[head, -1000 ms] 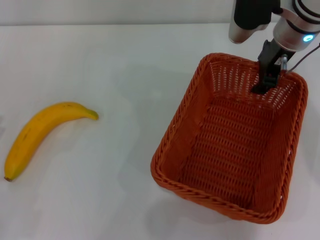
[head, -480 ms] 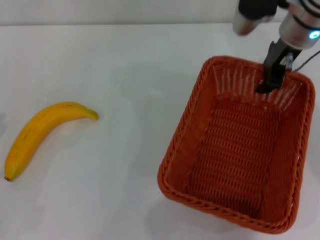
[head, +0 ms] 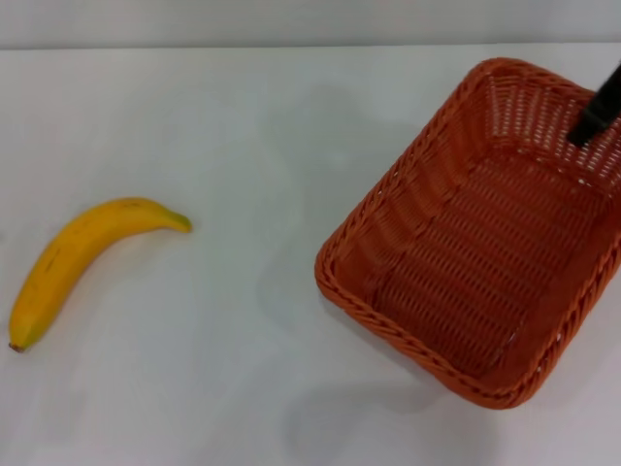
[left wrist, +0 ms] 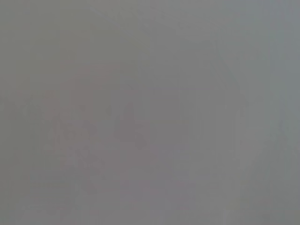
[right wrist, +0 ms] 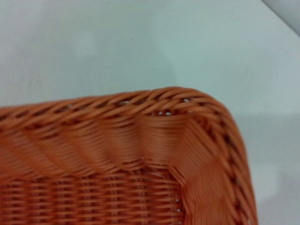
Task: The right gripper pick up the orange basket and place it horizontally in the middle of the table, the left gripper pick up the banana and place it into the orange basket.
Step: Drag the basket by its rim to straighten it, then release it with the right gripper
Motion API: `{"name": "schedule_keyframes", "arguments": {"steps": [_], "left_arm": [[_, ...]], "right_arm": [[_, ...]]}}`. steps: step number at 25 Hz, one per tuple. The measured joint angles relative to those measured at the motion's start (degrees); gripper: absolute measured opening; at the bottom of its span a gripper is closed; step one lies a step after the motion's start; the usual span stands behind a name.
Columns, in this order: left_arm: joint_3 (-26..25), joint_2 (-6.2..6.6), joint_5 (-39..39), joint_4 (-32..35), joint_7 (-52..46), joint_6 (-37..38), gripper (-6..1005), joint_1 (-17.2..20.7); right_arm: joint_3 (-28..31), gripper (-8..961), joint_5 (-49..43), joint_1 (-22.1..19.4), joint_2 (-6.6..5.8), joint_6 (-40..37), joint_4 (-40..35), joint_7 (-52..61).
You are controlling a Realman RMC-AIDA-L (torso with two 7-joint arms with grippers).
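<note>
The orange basket (head: 408,218) hangs at the right of the head view, turned at an angle, its shadow on the table (head: 243,116) below it. One black finger of my right gripper (head: 592,121) reaches inside its far wall at the right edge; the rest of the arm is out of frame. The right wrist view shows a corner of the orange basket (right wrist: 117,140) close up, with its braided rim. The yellow banana (head: 78,257) lies at the far left, well apart from the basket. My left gripper is not visible; its wrist view is plain grey.
White table (right wrist: 117,42) lies beyond the basket's corner in the right wrist view. A bare stretch of tabletop separates the banana from the basket.
The basket has moved right and away with the right gripper and turned, its far corner now near the view's right edge. The arm has mostly left the frame. The banana has not moved.
</note>
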Motion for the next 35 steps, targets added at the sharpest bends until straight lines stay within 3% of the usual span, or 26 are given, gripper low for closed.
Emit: {"name": "schedule_keyframes", "arguments": {"steps": [4, 9, 15, 21, 27, 35], "left_arm": [[0.05, 0.24, -0.01, -0.04, 0.33, -1.60, 884, -1.81], [0.10, 0.66, 0.17, -0.28, 0.61, -3.30, 884, -3.37], [0.17, 0.91, 0.99, -0.95, 1.07, -4.79, 884, -5.09], [0.18, 1.61, 1.03, -0.97, 1.07, -4.94, 884, -5.72], [0.17, 1.86, 1.03, -1.39, 1.07, -5.05, 884, -6.18], [0.16, 1.89, 1.14, -1.68, 1.01, -4.99, 883, -6.24]], "right_arm": [[10.23, 185, -0.05, -1.82, -2.77, -5.62, 0.86, 0.70], [18.70, 143, 0.51, -4.43, -5.16, -12.21, 0.85, 3.04], [20.82, 123, 2.79, -9.02, -5.28, -16.90, -0.88, 7.07], [25.54, 144, 11.00, -13.64, -4.34, -18.91, -1.28, 10.86], [25.58, 166, 19.50, -17.47, -2.88, -17.42, -2.66, 15.14], [24.45, 194, 19.22, -21.51, 4.52, -13.33, -12.52, 18.38]]}}
